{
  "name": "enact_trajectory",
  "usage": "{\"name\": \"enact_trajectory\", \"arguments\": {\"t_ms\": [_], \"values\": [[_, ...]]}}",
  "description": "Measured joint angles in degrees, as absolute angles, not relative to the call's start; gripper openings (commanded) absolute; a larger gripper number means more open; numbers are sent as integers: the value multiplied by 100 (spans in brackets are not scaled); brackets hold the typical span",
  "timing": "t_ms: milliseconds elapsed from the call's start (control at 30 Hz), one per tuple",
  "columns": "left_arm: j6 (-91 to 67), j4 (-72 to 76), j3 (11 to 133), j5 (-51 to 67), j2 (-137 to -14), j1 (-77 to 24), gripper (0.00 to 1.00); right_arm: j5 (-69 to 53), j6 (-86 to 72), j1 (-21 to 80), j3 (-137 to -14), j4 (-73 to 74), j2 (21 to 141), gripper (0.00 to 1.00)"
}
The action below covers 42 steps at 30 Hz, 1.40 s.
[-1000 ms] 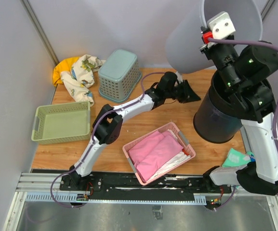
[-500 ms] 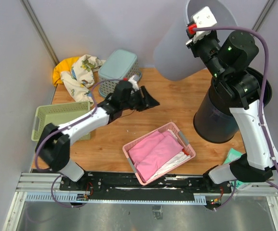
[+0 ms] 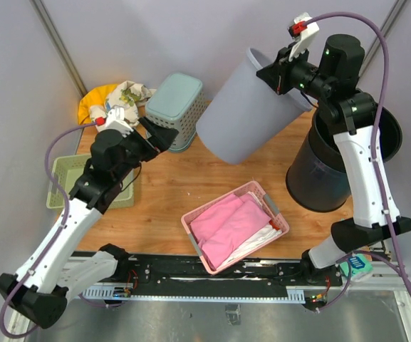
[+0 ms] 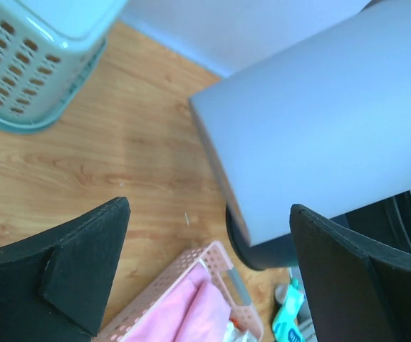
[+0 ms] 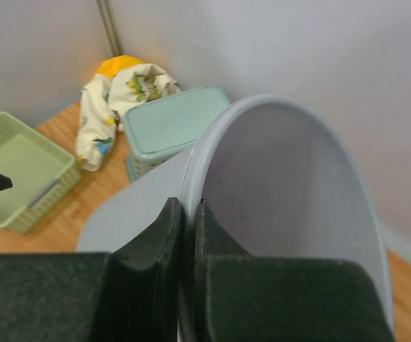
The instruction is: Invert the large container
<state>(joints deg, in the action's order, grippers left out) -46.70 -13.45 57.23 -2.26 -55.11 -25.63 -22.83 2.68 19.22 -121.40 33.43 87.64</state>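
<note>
The large container (image 3: pixel 244 107) is a pale grey bin hanging tilted in the air over the back of the table, bottom toward the lower left. My right gripper (image 3: pixel 280 71) is shut on its rim, one finger inside and one outside, as the right wrist view shows with the right gripper (image 5: pixel 189 206) on the large container (image 5: pixel 283 185). My left gripper (image 3: pixel 159 135) stands open to the left of the bin, apart from it, with nothing between its fingers. In the left wrist view the left gripper (image 4: pixel 209 206) faces the large container (image 4: pixel 319 121).
A black bin (image 3: pixel 326 178) stands upright at the right, partly under the grey one. A pink basket (image 3: pixel 235 226) of pink cloth sits front centre. A teal basket (image 3: pixel 177 110) lies upside down at the back, beside a clothes pile (image 3: pixel 116 100). A green tray (image 3: pixel 59 185) is at the left.
The right arm has swung the grey bin down and leftward, tilting it onto its side. The left arm has pulled back to the left and its gripper has opened wide.
</note>
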Motion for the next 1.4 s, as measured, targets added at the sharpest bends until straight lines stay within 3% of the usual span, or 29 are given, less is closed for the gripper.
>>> {"name": "enact_trajectory", "arguments": {"t_ms": [300, 767, 867, 1000, 1167, 1267, 1400], "values": [[-4777, -1981, 5933, 16, -5612, -2152, 99, -3979, -1774, 1249, -11572, 2867, 9504, 1], [-5461, -1155, 4814, 1522, -5900, -2043, 99, -4456, -2836, 1129, -11526, 2276, 10792, 1], [-5529, -1037, 4744, 1636, -6003, -2043, 99, -4331, -2829, 1127, -11668, 2410, 10864, 12], [-5553, -825, 4720, 1686, -6119, -2043, 99, -3898, -2692, 1125, -11955, 2685, 10986, 36], [-5557, -543, 4598, 1789, -6388, -2043, 99, -3203, -2257, 1120, -12167, 3347, 11209, 59], [-5559, -366, 4532, 1885, -6591, -2043, 99, -2921, -2053, 1114, -12164, 3695, 11242, 69], [-5557, -104, 4543, 2056, -6960, -2040, 99, -2696, -1798, 1114, -12167, 4012, 11251, 74]]}}
